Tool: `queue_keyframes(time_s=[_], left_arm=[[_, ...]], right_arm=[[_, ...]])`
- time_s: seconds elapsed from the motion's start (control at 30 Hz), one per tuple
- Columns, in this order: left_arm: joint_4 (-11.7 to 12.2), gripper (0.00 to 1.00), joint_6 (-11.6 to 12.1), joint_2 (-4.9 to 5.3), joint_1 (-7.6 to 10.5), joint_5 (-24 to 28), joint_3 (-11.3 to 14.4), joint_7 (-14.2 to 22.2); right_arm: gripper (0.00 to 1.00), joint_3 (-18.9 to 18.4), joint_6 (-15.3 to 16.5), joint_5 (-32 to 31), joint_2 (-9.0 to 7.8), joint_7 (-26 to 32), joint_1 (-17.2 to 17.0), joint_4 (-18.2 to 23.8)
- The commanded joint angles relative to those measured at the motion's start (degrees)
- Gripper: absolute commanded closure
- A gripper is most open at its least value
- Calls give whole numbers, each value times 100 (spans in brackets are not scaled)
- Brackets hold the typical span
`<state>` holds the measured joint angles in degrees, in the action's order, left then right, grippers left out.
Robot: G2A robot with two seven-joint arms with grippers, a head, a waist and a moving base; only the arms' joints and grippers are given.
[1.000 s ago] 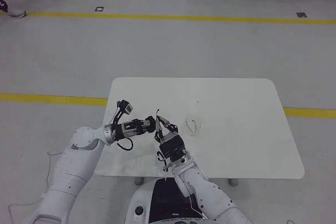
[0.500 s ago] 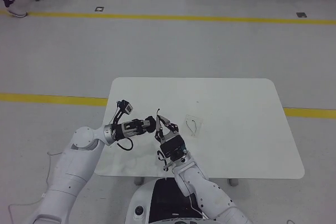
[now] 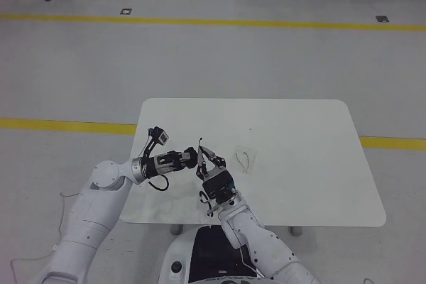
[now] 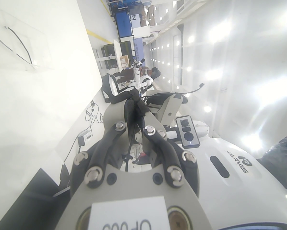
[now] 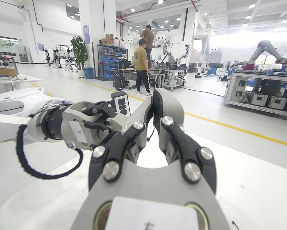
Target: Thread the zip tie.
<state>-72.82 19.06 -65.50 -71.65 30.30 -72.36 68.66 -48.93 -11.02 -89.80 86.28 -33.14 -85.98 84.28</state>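
We judge the threading unfinished.
Right gripper (image 5: 153,104) fingers pinch the zip tie (image 4: 194,89) above the desk (image 3: 305,142), one end free; left gripper (image 4: 134,111) fingers closed alongside.

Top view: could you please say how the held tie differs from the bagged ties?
The held tie is pinched by the right gripper; the bagged ties lie loose on the table. The held tie points up; the bagged ties lie flat. Both are thin and black.

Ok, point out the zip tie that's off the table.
The zip tie pinched in the right gripper, its tail sticking up above the table. The other ties lie flat in the clear pouch on the table.
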Motion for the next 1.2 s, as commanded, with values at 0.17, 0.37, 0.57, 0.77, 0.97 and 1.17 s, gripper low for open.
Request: queue_keyframes(time_s=[0.17,0.37,0.57,0.77,0.97,1.17], left_arm=[[0,100,0,0,0,0,0,0],[0,100,0,0,0,0,0,0],[0,100,0,0,0,0,0,0],[0,100,0,0,0,0,0,0],[0,100,0,0,0,0,0,0],[0,100,0,0,0,0,0,0]], right_arm=[[100,3,32,-7,2,23,-9,-2],[100,-9,140,55,-3,-38,-37,33],[100,-25,225,88,-10,-33,-46,44],[100,-28,238,92,-9,49,-41,22],[100,-46,194,95,-7,130,-36,-9],[100,-109,92,89,-15,141,-70,18]])
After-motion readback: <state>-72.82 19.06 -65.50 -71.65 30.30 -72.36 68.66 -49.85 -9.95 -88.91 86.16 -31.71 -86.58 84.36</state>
